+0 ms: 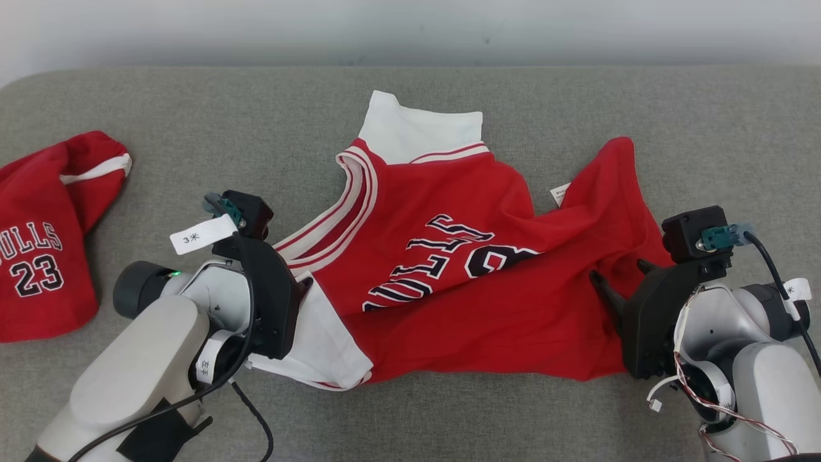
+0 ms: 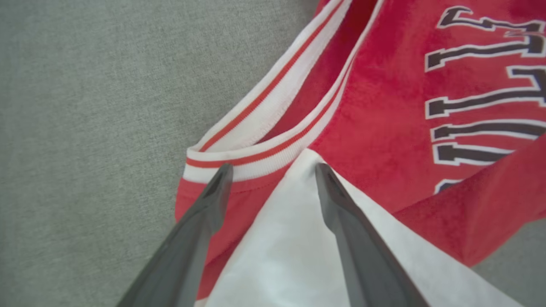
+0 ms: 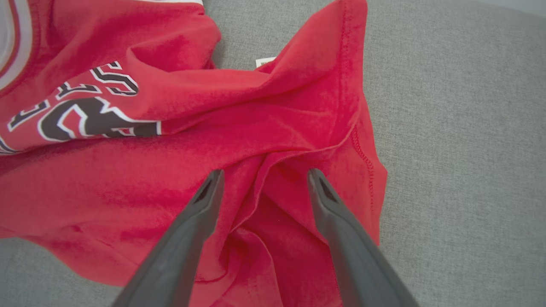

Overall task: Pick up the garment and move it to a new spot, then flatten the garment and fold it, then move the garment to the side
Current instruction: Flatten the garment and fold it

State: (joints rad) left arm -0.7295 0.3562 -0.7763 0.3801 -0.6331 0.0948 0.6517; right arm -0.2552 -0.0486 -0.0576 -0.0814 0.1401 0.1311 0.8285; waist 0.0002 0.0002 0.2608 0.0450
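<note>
Fig. 1. Nearest, the left gripper (image 2: 273, 170) and right gripper (image 3: 263, 174) stood with jaws spread, grasping nothing, poised over the white sleeve and a bunched red fold. The garment (image 1: 449, 256) lay crumpled mid-way across the grey cushion (image 1: 577, 102). Flattening seemingly was in hand, so the next move called for pinching both ends and drawing outward. Far left lay a second jersey (image 1: 45, 244).

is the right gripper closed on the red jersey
No, the right gripper is open, fingers spread apart over the crumpled jersey.
</note>
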